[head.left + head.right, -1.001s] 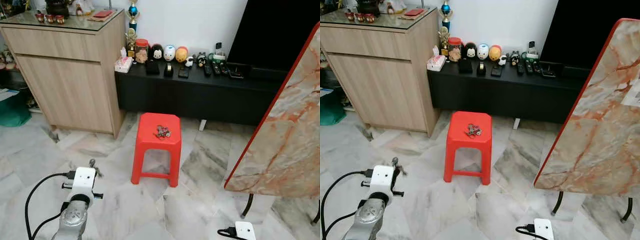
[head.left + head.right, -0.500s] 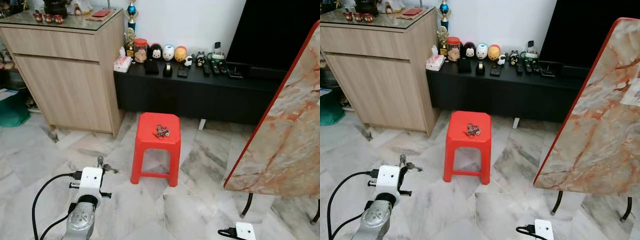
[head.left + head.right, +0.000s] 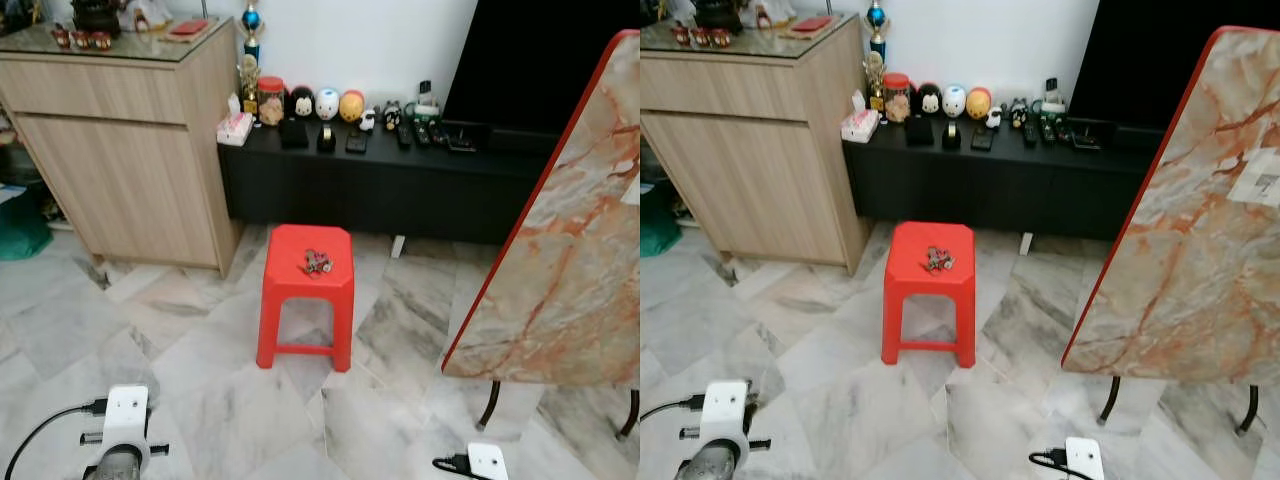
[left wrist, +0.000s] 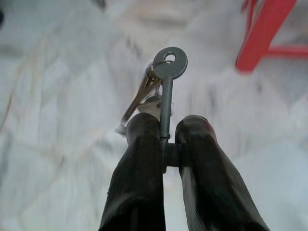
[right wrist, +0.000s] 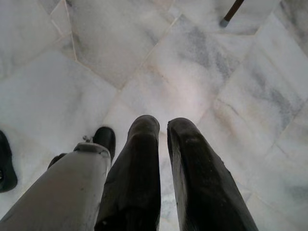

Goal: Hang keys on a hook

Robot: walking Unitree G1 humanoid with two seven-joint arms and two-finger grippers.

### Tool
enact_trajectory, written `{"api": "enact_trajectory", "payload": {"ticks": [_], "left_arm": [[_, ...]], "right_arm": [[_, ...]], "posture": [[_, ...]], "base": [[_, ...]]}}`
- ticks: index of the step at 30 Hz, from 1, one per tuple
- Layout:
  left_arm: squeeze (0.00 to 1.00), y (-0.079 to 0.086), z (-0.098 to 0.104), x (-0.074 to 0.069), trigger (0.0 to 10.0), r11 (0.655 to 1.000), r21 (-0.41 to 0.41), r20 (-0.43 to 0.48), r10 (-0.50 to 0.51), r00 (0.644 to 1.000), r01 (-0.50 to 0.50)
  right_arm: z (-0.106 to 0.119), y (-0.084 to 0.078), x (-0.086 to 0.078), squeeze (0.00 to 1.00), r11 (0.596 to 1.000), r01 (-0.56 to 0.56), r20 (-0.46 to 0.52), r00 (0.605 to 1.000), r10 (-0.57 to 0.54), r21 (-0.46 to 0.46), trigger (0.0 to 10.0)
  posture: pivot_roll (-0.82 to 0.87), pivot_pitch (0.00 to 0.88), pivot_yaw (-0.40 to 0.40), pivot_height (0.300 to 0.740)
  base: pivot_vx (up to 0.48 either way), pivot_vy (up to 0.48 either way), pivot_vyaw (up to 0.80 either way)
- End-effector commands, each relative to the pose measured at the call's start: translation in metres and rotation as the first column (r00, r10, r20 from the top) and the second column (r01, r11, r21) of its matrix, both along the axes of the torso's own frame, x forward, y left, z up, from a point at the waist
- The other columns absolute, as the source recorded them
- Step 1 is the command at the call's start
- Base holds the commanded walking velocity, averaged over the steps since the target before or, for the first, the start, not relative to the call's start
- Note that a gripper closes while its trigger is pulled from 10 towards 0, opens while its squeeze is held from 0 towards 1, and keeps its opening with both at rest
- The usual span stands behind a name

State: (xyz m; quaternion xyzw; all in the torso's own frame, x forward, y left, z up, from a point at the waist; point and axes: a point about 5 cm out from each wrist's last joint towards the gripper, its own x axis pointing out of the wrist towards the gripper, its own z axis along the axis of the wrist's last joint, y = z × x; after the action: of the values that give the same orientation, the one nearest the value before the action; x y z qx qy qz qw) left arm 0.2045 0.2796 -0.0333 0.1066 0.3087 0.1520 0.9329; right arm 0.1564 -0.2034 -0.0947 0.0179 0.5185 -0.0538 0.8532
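Marble floor (image 3: 200, 400), red stool (image 3: 304, 290) with keys (image 3: 317, 264)

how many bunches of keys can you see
2: one bunch of keys pinched in the left gripper, one key bunch lying on the red stool. Others may be hidden.

Held keys: grey metal keys on a ring (image 4: 163, 82), long key upright, shank clamped between black fingers (image 4: 139, 163).
Second bunch: small metal keys (image 3: 318, 264) lying on red plastic stool (image 3: 285, 275).
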Motion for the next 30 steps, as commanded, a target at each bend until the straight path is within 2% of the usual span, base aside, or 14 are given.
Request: {"api": "enact_trajectory", "payload": {"ticks": [1,7,11,21,30], "left_arm": [[0.0,0.003,-0.012,-0.016,10.0,0.999,-0.015,-0.072,0.032,0.997,-0.033],[0.0,-0.011,-0.029,-0.032,10.0,0.998,-0.051,-0.149,0.021,0.989,-0.029],[0.0,-0.016,-0.033,-0.036,10.0,0.998,-0.06,-0.164,0.014,0.986,-0.024],[0.0,-0.019,-0.037,-0.038,10.0,0.998,-0.067,-0.182,0.002,0.983,-0.015],[0.0,-0.012,-0.038,-0.047,10.0,0.998,-0.065,-0.207,0.004,0.978,-0.018]], "right_arm": [[-0.001,0.0,-0.003,0.0,1.0,0.01,-0.01,1.0,-0.01,0.003,10.0],[-0.001,0.0,-0.002,0.0,1.0,-0.001,-0.011,1.0,0.001,0.001,10.0],[-0.001,0.001,-0.001,0.0,1.0,-0.007,-0.012,1.0,0.007,0.002,10.0],[-0.001,-0.001,-0.002,0.0,1.0,-0.025,-0.025,0.999,0.025,-0.007,10.0],[-0.002,0.003,-0.004,0.0,1.0,-0.027,-0.027,0.999,0.027,0.0,10.0]], "posture": [[0.04,0.0,-0.063,0.74],[0.05,0.0,-0.069,0.74],[0.05,0.0,-0.072,0.74],[0.04,0.0,-0.072,0.74],[0.05,0.0,-0.062,0.74]], "base": [[0.0,-0.255,0.0],[0.0,-0.281,0.0],[0.0,-0.336,0.0],[0.0,-0.337,0.0],[0.0,-0.337,0.0]]}}
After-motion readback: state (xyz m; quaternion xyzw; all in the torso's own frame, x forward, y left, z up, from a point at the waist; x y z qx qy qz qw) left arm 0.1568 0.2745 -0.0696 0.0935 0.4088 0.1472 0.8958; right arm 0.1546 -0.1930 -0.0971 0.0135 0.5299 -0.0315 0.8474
